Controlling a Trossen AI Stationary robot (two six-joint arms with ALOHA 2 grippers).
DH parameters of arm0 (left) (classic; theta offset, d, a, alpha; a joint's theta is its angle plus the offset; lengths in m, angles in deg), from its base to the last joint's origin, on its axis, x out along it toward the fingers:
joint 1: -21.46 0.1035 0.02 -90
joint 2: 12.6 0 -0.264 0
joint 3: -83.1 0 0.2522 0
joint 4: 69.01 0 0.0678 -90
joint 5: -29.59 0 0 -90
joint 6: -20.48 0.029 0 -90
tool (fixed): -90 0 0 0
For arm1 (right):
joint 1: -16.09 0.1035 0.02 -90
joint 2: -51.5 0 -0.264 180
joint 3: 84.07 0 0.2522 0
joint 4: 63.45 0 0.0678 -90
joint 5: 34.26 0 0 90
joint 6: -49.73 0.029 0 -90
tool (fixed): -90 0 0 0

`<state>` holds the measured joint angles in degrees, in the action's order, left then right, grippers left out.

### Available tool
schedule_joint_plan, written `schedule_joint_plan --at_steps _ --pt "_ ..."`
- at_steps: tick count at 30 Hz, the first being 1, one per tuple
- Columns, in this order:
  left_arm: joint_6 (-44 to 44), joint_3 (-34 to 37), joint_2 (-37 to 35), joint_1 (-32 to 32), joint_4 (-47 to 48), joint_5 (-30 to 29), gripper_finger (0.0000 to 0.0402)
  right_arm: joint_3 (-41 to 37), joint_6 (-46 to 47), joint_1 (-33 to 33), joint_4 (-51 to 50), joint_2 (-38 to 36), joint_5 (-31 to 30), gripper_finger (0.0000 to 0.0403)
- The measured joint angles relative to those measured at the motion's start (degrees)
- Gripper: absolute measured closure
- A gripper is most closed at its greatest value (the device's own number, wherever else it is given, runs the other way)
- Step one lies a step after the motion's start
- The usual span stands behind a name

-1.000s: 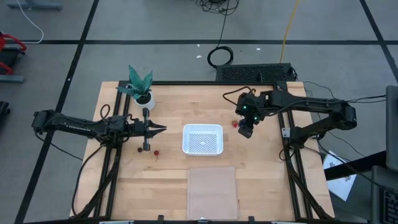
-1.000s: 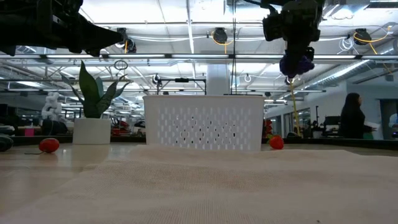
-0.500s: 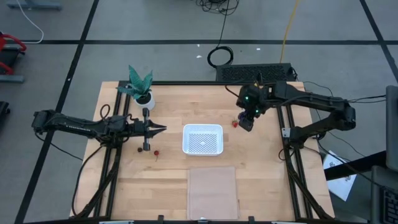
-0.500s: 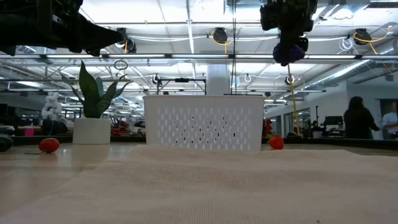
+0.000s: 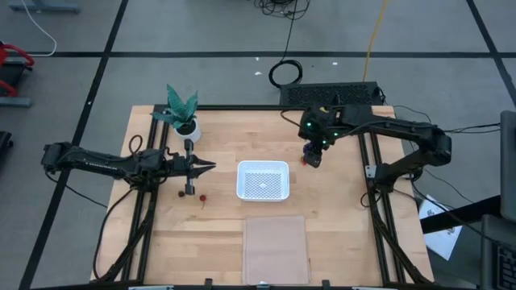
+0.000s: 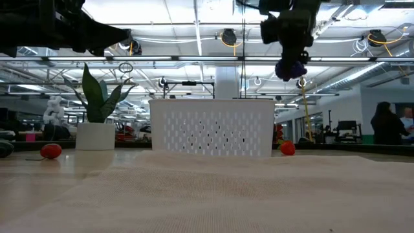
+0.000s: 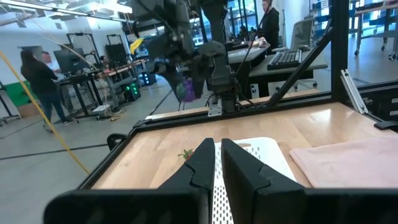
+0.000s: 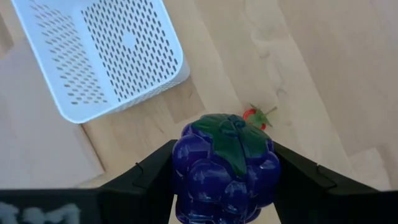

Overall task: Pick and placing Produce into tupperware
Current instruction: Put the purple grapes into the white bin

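My right gripper (image 5: pixel 313 155) hangs high over the table, just right of the white tupperware (image 5: pixel 263 180), and is shut on a purple grape cluster (image 8: pixel 224 168) with a green leaf. The low view shows the cluster (image 6: pixel 290 68) well above the tupperware's rim (image 6: pixel 211 102). A small red strawberry (image 8: pixel 256 116) lies on the wood under the gripper. Another red piece (image 5: pixel 202 196) and a dark berry (image 5: pixel 179 193) lie left of the tupperware. My left gripper (image 5: pixel 211 167) stays level above them, shut, with nothing in it. My right gripper pinches the grape cluster by two opposite sides (image 8: pixel 181 165) between its two fingers (image 8: pixel 149 177). The fingers slant steeply down from above. The cluster is lifted clear of the table and hangs at the fingers' lower end (image 6: pixel 290 68), its leafy face toward the wrist camera.
A potted plant (image 5: pixel 181 113) stands at the far left of the table. A flat beige-pink cloth (image 5: pixel 276 248) lies near the front edge. A keyboard (image 5: pixel 330 94) sits beyond the right edge. People move about in the room behind the table.
My right gripper has carried the grape cluster a little toward the table's far edge and left, staying high, and has rolled slightly about its own line. The cluster stays in the hold, clear of the table.
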<state>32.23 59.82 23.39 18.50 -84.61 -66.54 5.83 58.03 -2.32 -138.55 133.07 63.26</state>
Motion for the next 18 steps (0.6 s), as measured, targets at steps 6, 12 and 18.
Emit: schedule_joint_plan --at_steps 6,12,18 --pt "0.0 0.0 0.0 0.0 -0.6 0.0 0.0369 1.8 -2.4 0.0 -0.1 5.2 0.2 0.0202" --pt "0.0 0.0 0.0 0.0 -0.5 0.0 0.0369 7.9 -4.6 0.3 0.0 9.0 0.3 0.0202" --pt "0.0 0.0 0.0 0.0 -0.2 0.0 0.0369 13.6 -6.6 1.7 -0.3 13.7 0.3 0.0202"
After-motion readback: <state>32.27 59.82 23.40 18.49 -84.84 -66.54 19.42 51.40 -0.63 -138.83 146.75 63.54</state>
